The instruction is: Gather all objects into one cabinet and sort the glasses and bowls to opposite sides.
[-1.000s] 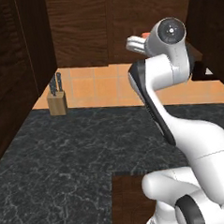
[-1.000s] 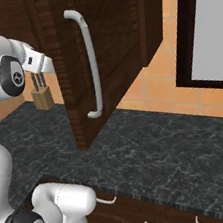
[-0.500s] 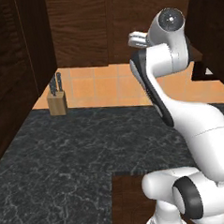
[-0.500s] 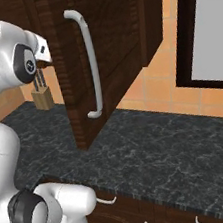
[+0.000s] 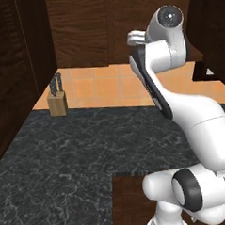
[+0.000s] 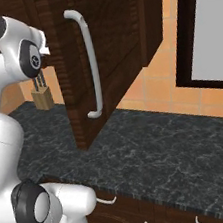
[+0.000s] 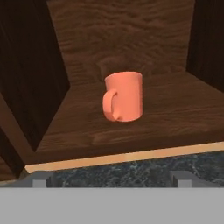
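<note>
Left base view: we see our white arm rising from the lower right over the dark marble counter, its hand turned toward the dark wood cabinets behind, with a knife block standing at the far left edge of the counter.

Right base view: we see the cabinet door swung open, its long light-grey bar handle upright, and the arm's upper joints just beside the door's edge.

Hand view: we look into the cabinet, where a salmon-orange mug stands upright on the wooden shelf, roughly centred, its handle turned to the left of this view. Our gripper is spread to its widest and holds nothing. The mug lies straight ahead of the gripper and well beyond the shelf's front lip, so we judge the coming move is a straight reach forward, the fingers passing either side of the upright body.
</note>
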Motion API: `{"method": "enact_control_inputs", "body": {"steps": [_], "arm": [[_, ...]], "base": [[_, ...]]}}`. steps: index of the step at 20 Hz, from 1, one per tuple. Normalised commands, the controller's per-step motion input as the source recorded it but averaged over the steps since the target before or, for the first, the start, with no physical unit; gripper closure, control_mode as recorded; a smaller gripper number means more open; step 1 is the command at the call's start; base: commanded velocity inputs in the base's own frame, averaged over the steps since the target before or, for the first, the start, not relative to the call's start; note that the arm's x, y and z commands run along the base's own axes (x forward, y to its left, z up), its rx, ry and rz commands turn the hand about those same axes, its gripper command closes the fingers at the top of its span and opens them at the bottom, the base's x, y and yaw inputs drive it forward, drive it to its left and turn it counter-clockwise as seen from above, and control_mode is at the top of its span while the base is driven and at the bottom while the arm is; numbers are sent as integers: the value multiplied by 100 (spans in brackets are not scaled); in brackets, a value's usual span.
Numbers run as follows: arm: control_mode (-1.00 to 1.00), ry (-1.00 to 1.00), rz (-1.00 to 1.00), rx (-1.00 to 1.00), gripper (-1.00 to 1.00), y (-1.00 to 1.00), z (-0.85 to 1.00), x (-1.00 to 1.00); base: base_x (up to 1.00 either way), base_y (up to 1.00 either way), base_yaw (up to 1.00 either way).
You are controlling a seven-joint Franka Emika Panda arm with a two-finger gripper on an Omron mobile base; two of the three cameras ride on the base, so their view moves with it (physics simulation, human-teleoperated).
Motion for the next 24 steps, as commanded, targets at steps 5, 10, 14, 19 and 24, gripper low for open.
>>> {"method": "enact_control_inputs", "body": {"steps": [5,10,14,19,24], "arm": [[-100,0,-8,-10,-100,-30,-15,5],[-100,0,-2,0,-100,-5,0,37],[-100,1,-2,0,-100,-5,0,42],[-100,5,0,0,-100,-1,0,29],[-100,5,-4,0,-100,0,0,61]], "base": [[0,0,0],[0,0,0],[0,0,0],[0,0,0],[0,0,0]]}}
